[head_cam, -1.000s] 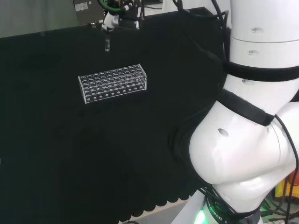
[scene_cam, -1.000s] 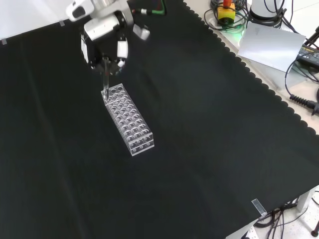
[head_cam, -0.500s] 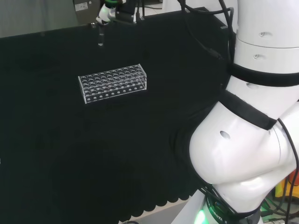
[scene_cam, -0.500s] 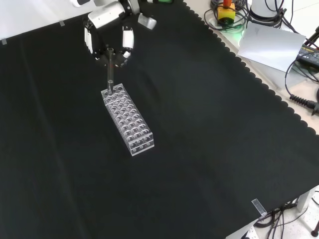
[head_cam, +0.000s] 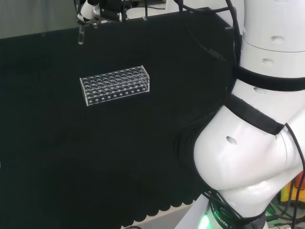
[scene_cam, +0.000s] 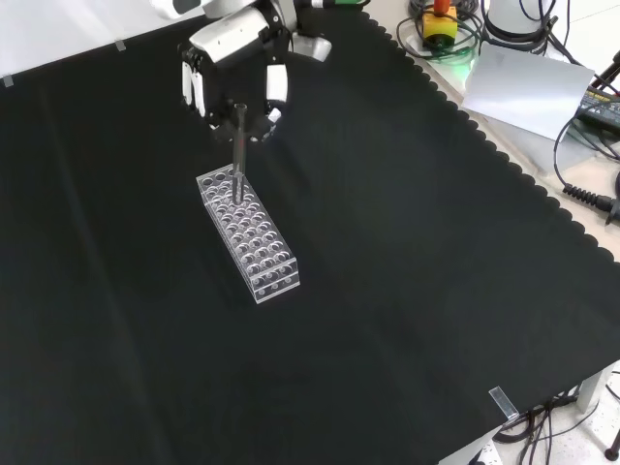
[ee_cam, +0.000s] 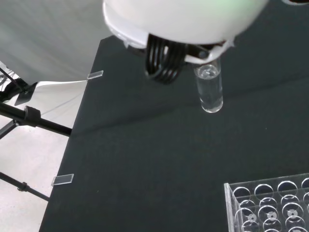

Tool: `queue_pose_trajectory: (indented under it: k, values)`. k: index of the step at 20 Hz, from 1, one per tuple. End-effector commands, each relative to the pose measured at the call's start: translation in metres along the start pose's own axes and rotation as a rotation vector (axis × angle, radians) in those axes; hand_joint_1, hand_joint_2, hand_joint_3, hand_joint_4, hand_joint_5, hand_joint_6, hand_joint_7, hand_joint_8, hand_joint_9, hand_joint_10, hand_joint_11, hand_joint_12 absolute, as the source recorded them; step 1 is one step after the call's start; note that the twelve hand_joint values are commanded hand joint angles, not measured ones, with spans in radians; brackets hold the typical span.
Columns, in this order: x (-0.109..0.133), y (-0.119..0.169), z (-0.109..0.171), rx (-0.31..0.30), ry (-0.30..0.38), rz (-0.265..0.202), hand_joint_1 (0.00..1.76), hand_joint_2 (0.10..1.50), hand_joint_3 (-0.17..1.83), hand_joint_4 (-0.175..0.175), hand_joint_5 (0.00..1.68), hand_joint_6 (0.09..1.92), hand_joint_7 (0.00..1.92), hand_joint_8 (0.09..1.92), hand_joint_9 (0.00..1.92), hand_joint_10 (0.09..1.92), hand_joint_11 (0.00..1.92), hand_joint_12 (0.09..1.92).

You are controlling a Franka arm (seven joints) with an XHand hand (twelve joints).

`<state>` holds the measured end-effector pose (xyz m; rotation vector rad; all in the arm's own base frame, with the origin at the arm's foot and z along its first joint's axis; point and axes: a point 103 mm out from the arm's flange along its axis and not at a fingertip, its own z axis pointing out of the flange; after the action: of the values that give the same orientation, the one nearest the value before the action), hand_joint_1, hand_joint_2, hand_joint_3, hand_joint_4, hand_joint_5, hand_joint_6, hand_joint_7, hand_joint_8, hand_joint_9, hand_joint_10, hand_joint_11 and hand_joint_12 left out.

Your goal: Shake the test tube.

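I had the test tube (scene_cam: 237, 145) pinched in the robot hand (scene_cam: 235, 70), clear above the rack (scene_cam: 248, 232); I judged the shaking under way, not finished.

Matt black cloth (scene_cam: 407, 252) across the bench, softly woven, scalloped at the edge. Clear, glossy plastic for the rack (scene_cam: 248, 235), glinting at each hole. Smooth glassy test tube (ee_cam: 209, 90) at twelve o'clock of it, transparent. Glossy white and black plastic on the hand (scene_cam: 235, 58).
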<state>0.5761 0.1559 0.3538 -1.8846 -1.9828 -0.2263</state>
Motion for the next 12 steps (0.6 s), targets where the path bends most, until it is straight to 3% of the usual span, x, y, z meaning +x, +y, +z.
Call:
queue_pose_trajectory:
  k: [1,12]
  values:
    - [-0.043,-0.012,-0.015,-0.017,-0.045,0.071,1.32,0.55,0.81,-0.175,1.30,0.65,1.35,0.66,1.56,0.60,1.03,1.10]
    - [-0.190,-0.051,-0.067,-0.082,-0.181,0.355,1.32,0.55,0.82,-0.175,1.30,0.65,1.35,0.66,1.55,0.60,1.04,1.09]
